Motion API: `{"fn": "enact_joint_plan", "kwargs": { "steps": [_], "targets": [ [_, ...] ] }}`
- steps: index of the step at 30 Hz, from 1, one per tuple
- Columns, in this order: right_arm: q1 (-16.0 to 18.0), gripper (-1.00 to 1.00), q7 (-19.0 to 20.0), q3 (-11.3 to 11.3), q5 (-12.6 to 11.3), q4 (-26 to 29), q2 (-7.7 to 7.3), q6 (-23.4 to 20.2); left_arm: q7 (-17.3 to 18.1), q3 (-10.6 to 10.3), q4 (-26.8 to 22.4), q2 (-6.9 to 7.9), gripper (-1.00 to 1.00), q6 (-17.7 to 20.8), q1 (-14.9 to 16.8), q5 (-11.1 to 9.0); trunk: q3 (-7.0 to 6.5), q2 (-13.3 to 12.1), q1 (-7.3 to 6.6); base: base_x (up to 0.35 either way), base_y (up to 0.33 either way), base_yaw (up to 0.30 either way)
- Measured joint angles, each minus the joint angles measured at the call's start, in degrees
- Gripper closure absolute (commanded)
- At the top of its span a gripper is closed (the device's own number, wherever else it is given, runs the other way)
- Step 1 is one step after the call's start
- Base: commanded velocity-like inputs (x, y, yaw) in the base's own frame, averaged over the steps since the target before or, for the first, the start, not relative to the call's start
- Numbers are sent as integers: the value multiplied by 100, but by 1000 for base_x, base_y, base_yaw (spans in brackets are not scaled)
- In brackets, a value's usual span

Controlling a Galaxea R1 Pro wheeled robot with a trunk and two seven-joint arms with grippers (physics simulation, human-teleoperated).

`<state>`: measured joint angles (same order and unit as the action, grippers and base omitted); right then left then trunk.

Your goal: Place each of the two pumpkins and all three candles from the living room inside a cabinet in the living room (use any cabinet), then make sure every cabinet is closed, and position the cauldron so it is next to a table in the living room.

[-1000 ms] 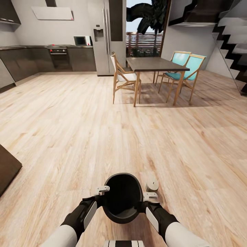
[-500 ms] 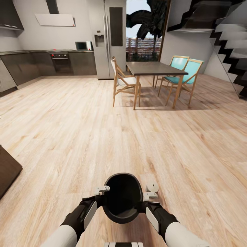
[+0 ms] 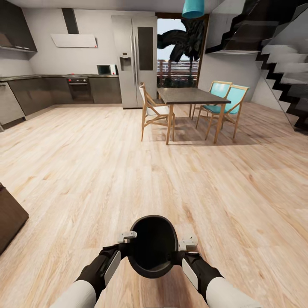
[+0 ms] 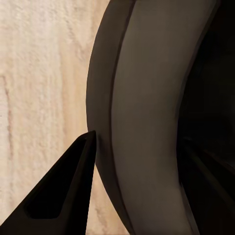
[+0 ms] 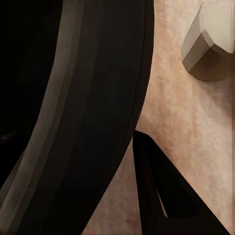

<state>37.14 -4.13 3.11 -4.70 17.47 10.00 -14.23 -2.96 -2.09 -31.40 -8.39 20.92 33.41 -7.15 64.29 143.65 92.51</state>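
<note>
I hold a black round cauldron (image 3: 153, 246) low over the wooden floor, just in front of my trunk. My left gripper (image 3: 125, 244) is shut on its left rim and my right gripper (image 3: 183, 250) on its right rim. The left wrist view has the dark rim of the cauldron (image 4: 142, 107) running between one finger (image 4: 63, 196) outside and the other inside the bowl. In the right wrist view the cauldron (image 5: 88, 107) wall passes beside the outer finger (image 5: 166, 196). A small white cylinder (image 3: 190, 241), possibly a candle, lies on the floor by my right gripper.
A dark-topped dining table (image 3: 192, 95) with one white chair (image 3: 154, 109) and two teal chairs (image 3: 224, 100) stands ahead to the right. Grey kitchen cupboards (image 3: 51, 90) and a fridge (image 3: 134, 60) line the far wall. Stairs (image 3: 282, 64) rise at the right. A dark-brown furniture corner (image 3: 10, 214) juts in at the left.
The whole view has shifted upward, so the camera moved. The white cylinder has slid lower, closer to my right gripper. Both grippers keep their hold on the cauldron.
</note>
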Motion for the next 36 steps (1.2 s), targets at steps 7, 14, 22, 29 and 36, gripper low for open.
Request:
{"fn": "enact_joint_plan", "kwargs": {
  "steps": [7,14,22,29,36],
  "targets": [
    [0,100,-2,3,-4,-2,0,1,0,0,2,0,100,0,0,0,-155,-9,-18,0,0,0],
    [0,100,-1,0,-7,-8,0,9,-1,-2,0,0,100,0,0,2,-310,-19,-36,0,0,0],
    [0,100,-2,1,-2,3,0,-3,0,0,-2,0,100,1,0,0,-488,-30,-57,0,0,0],
    [0,100,-1,-1,-1,1,0,0,0,-1,-1,0,100,1,0,1,-643,-39,-75,0,0,0],
    [0,100,0,-1,-1,-3,0,-1,0,-1,0,0,100,1,-2,0,-782,-203,-169,0,0,0]
  ]
}}
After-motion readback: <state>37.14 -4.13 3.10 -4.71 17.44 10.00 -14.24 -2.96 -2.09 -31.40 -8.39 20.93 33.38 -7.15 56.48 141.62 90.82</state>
